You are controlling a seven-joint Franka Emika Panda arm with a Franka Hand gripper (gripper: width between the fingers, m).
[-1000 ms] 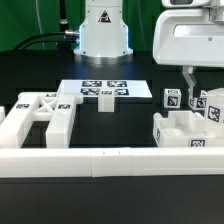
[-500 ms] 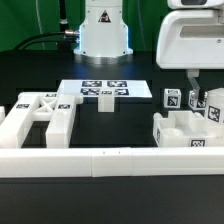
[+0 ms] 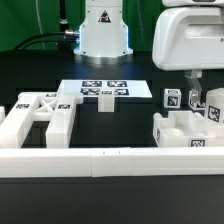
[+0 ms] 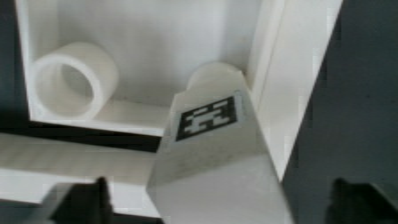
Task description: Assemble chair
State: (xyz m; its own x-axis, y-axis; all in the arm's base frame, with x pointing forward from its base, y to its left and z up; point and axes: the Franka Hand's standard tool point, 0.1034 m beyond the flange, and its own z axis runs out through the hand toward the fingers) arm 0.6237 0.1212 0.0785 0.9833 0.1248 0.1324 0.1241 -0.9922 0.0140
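Observation:
My gripper [image 3: 192,90] hangs over the cluster of white chair parts [image 3: 185,132] at the exterior view's right. It is open. In the wrist view its dark fingertips [image 4: 80,203] stand apart on either side of an upright leg [image 4: 214,150] that bears a tag, with gaps on both sides. A round hole [image 4: 71,80] shows in the white part behind the leg. A tagged leg stands up from the cluster. An X-braced frame [image 3: 40,108] lies at the exterior view's left.
The marker board [image 3: 90,84] lies in the middle at the back, with a small white piece [image 3: 104,103] at its front edge. A long low white border rail [image 3: 110,160] runs across the front. The robot base [image 3: 104,30] stands behind.
The gripper has shifted slightly over the right-hand parts. Nothing else has moved.

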